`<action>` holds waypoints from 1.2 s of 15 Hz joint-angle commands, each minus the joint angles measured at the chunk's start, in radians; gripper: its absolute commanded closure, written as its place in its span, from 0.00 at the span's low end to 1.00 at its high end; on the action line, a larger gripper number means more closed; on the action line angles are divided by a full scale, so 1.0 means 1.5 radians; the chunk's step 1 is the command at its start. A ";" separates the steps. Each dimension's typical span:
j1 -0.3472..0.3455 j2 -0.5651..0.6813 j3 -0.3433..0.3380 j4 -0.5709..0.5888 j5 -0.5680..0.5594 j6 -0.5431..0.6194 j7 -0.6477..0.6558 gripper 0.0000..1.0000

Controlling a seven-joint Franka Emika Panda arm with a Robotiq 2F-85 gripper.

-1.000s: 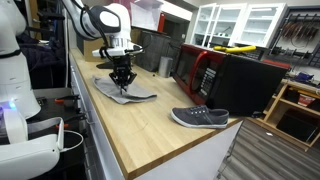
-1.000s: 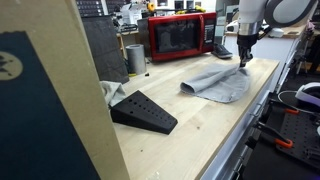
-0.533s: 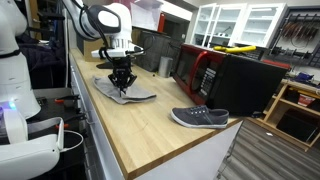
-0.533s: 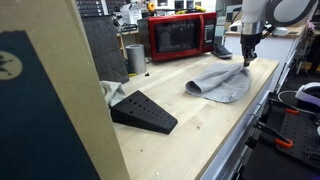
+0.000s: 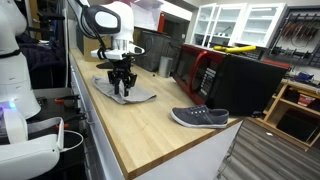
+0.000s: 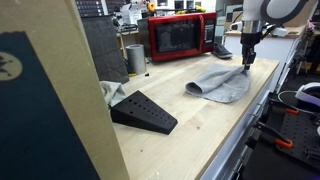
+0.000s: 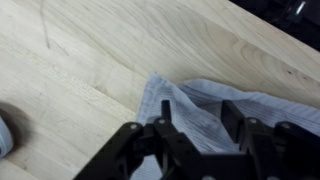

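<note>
**A:** Cloth first: where does it lie?

**B:** Flat on the wooden countertop, grey and rumpled, near the counter's front edge in both exterior views. The wrist view shows a folded corner of it against bare wood.

**A:** And the gripper?

**B:** Straight above the cloth, pointing down. In the wrist view the gripper has its two dark fingers spread apart, with the fabric showing between them and nothing pinched. So the jaws stand parted and hold nothing.

**A:** Do the tips touch the fabric?

**B:** They are right at it in an exterior view, where the gripper meets the raised far end of the cloth, but I cannot tell contact from a thin gap (the picture is too small).

**A:** What else is on the counter?

**B:** A grey shoe lies well apart from the cloth, farther along the counter. A red microwave stands at the back, with a metal cup beside it. A black wedge sits on the wood, well apart from the cloth.
</note>
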 commanded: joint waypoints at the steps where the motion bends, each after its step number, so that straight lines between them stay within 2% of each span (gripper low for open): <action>1: 0.054 -0.026 -0.003 0.000 0.170 -0.017 -0.030 0.14; 3: 0.092 -0.023 0.007 -0.001 0.268 -0.002 -0.017 0.01; 7: 0.168 0.009 0.038 0.020 0.423 0.018 0.016 0.00; 10: 0.224 0.034 0.079 0.034 0.523 0.048 0.052 0.00; 14: 0.255 0.080 0.139 0.063 0.591 0.066 0.144 0.00; 18: 0.246 0.109 0.190 0.087 0.586 0.069 0.246 0.00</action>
